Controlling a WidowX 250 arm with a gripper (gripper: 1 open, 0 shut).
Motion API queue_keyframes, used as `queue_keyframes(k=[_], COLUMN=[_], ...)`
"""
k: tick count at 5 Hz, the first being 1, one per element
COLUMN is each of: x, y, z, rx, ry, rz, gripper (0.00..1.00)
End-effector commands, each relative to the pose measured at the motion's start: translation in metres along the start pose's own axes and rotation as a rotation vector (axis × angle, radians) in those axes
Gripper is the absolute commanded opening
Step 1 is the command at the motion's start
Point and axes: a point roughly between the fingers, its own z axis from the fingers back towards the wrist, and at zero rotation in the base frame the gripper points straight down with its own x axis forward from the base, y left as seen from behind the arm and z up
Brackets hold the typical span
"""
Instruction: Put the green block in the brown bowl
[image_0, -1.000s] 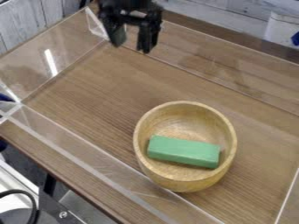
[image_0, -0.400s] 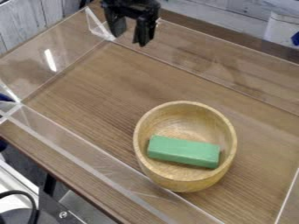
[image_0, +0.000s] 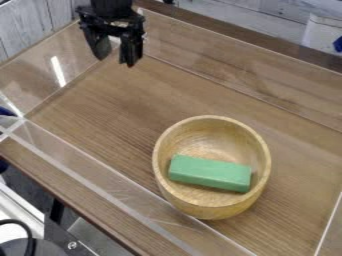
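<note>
The green block (image_0: 209, 173) lies flat inside the brown bowl (image_0: 213, 128), a round light wooden bowl at the lower right of the wooden table. My gripper (image_0: 112, 51) hangs far from it at the upper left, pointing down, its two black fingers apart with nothing between them.
Clear acrylic walls (image_0: 94, 205) fence the wooden tabletop (image_0: 120, 120) on all sides. The gripper is close to the far-left wall. A pale object (image_0: 325, 30) stands outside the far right corner.
The gripper has moved left across the back of the table, away from the bowl, staying open. The block and bowl have not moved.
</note>
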Motion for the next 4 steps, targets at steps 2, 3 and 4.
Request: queue_keyframes(k=[2,3,4], x=[0.007,0.023,0.039], y=[-0.037,-0.048,-0.044], z=[0.015,0.025,0.033], rx=[0.039,0.028,0.027], ry=[-0.118,-0.170,-0.220], rz=[-0.029,-0.077,-0.088], gripper=[1.00,1.00,1.00])
